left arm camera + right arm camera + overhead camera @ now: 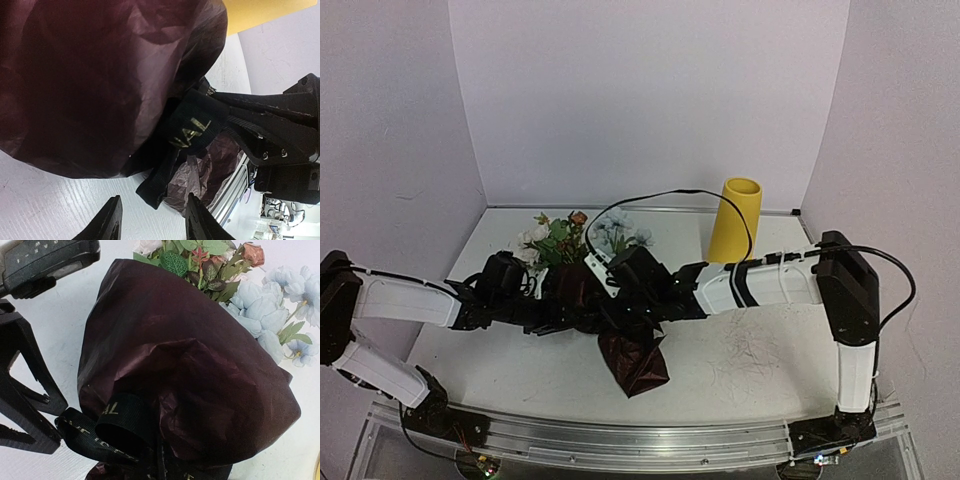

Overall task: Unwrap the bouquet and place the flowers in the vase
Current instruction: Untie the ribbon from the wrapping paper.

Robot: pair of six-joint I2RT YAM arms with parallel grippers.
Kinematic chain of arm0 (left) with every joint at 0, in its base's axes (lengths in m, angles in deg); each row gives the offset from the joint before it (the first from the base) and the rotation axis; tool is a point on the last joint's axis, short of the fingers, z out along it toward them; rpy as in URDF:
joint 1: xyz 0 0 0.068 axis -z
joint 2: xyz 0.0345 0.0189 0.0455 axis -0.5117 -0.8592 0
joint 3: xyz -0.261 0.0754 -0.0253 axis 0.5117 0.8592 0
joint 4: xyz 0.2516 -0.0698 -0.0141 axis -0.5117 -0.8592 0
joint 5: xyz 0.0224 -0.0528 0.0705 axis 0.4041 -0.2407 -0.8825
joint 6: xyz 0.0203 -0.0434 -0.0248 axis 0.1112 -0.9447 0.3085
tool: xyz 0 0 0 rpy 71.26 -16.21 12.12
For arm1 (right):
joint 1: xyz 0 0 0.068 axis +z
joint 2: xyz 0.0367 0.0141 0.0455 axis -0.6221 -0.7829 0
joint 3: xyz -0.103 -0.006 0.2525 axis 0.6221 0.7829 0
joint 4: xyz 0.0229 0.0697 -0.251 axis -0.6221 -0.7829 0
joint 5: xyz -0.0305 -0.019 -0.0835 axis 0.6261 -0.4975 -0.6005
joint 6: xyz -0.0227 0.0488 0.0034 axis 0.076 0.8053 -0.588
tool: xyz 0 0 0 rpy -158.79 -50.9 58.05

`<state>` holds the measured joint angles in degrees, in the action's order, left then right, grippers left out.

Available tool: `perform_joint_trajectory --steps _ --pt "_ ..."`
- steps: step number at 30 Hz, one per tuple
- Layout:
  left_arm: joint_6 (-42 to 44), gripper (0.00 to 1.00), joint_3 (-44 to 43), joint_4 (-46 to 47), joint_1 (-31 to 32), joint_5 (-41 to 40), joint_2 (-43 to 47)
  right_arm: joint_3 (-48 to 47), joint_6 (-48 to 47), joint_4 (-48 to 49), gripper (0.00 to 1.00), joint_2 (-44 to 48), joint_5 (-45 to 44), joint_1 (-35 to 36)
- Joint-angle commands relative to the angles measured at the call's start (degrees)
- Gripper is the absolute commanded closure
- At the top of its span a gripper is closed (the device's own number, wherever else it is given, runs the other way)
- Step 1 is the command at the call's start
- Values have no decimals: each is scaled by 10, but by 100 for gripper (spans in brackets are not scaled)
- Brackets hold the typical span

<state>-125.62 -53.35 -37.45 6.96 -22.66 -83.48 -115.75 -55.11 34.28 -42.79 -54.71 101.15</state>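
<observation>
At the near side of the counter (750, 360), about six o'clock from the middle of the top view: a loose tail of the dark red paper (635, 365), flat and crumpled. Just behind it, at the centre, both claws facing each other across the bouquet (575, 285). Left claw (155, 225) reaching from nine o'clock, roughly half open, bare counter between its fingertips, nothing clamped; only the free end of the black ribbon (192, 130) lying just before the gap. Right claw (220, 112) reaching from three o'clock, closed fully, pinched on the ribbon at the part with gold letters. Bouquet lying on its side on the counter, tied end toward six o'clock, open end toward eleven, paper wrapped round the stems, ribbon looped round the narrow part. Farther, at eleven to twelve o'clock, the flowers (570, 235) spreading out of the paper: white, pale blue, one rusty brown bud, green leaves. Farthest, between one and two o'clock and close to the back wall, the vase (735, 220), yellow, upright, well apart from the bouquet.
</observation>
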Motion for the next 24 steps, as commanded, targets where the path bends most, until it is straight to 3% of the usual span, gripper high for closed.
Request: perform_joint_trajectory --steps 1,6,16,24 --pt "4 56 -21 15 3 -4 18 15 35 20 100 51 -55 -2" --pt "1 55 -17 15 3 -6 15 56 88 21 100 89 -104 -24" --pt "16 55 -13 15 19 -28 40 113 129 12 100 142 -81 -57" --pt "63 52 -45 -18 32 -82 91 78 97 10 100 147 73 -57"
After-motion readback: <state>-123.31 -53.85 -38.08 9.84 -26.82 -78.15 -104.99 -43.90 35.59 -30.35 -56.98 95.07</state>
